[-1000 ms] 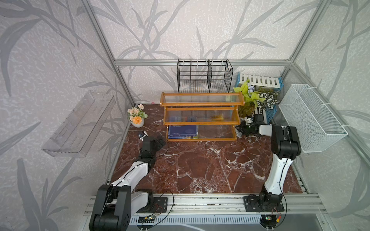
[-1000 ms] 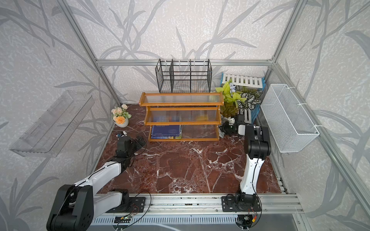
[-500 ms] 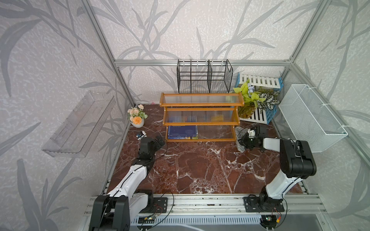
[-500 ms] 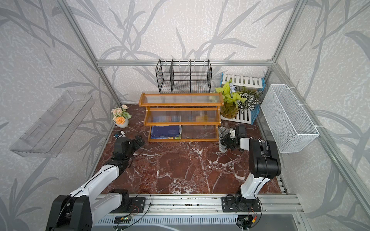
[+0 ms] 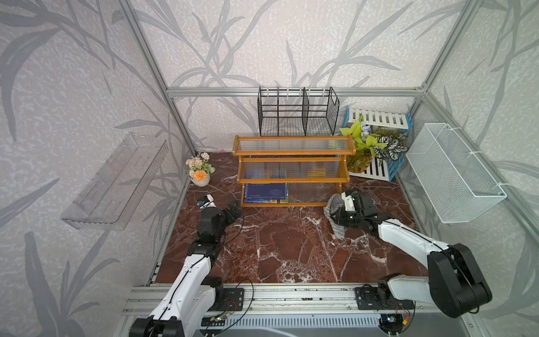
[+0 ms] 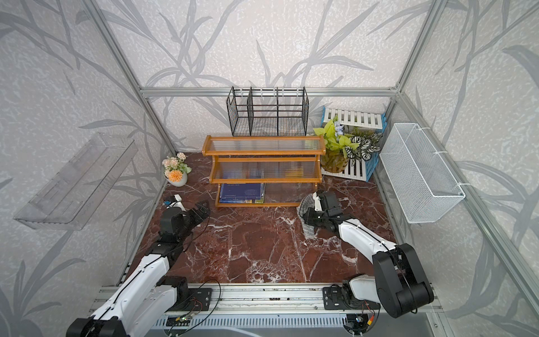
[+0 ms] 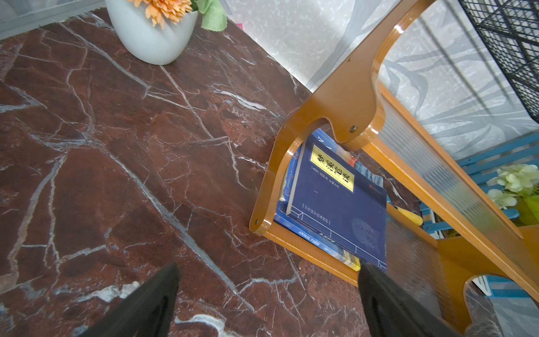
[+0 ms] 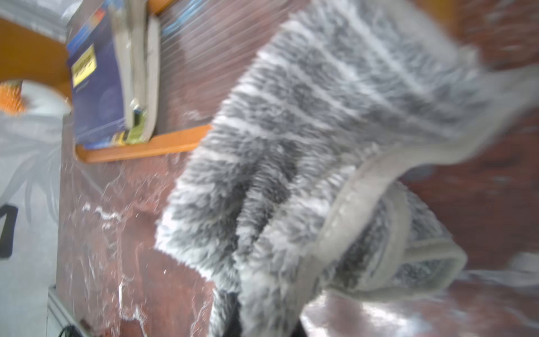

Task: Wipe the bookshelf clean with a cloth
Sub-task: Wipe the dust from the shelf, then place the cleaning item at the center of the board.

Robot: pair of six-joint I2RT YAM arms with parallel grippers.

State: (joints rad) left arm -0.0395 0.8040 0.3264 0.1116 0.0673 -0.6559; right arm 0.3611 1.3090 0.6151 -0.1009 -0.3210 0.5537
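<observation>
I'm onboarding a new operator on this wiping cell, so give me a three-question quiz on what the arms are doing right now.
1. Fill in: the grey cloth is pinched by the ____ gripper.
2. True or false: the left gripper is open, with nothing between its fingers.
3. Pick one: the blue books lie on the bookshelf's A) top tier, B) middle tier, C) bottom tier.

Key: 1. the right gripper. 2. True. 3. C.
</observation>
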